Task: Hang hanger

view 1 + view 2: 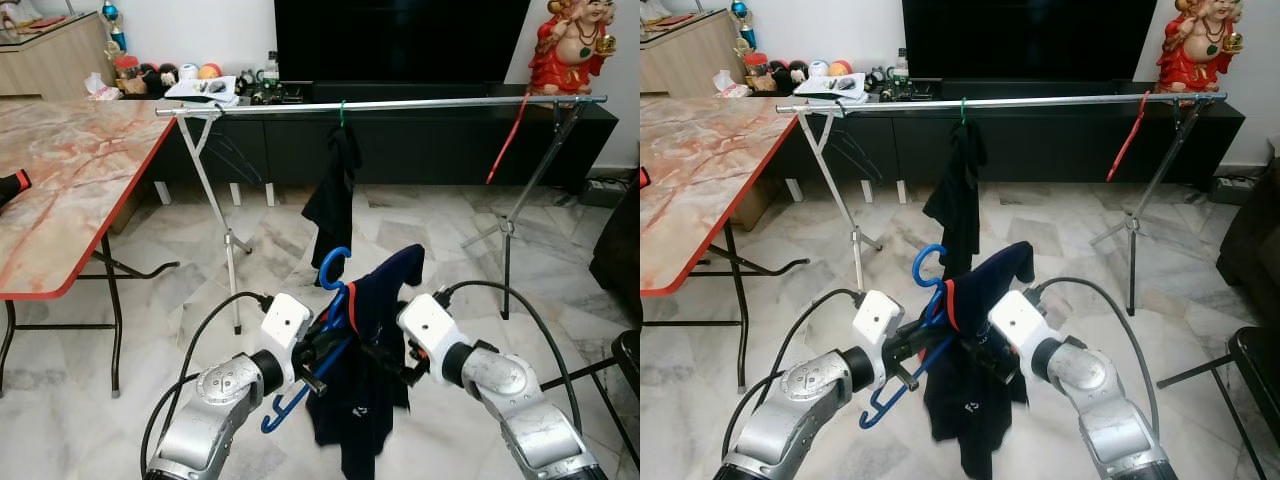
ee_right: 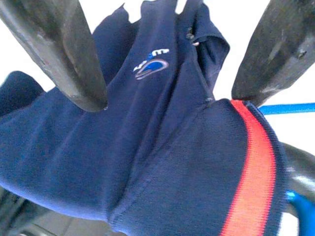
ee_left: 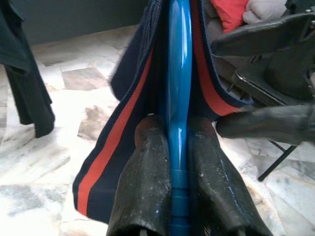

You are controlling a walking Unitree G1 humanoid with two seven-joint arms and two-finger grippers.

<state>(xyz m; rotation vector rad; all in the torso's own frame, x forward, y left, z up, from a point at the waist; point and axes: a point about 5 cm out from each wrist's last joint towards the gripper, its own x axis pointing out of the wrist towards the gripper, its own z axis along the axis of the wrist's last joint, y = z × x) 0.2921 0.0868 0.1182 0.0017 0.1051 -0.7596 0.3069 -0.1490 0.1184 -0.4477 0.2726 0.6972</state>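
A blue plastic hanger [image 1: 333, 262] carries a navy shirt [image 1: 360, 400] with a red collar band, held low in front of me. My left gripper [image 1: 318, 355] is shut on the blue hanger; in the left wrist view its fingers [image 3: 147, 167] squeeze the hanger's stem [image 3: 178, 73]. My right gripper [image 1: 388, 365] is at the shirt's right side, open, with its fingers [image 2: 64, 49] spread over the navy cloth [image 2: 147, 147]. Beyond stands the silver clothes rail [image 1: 420, 103], well above and behind the hanger's hook.
On the rail hang a black garment [image 1: 332, 195] on a green hook and a red hanger [image 1: 508, 140]. A marble-look folding table [image 1: 60, 180] stands at the left. A dark TV cabinet [image 1: 420, 140] sits behind the rail. A black chair [image 1: 625, 355] is at the right edge.
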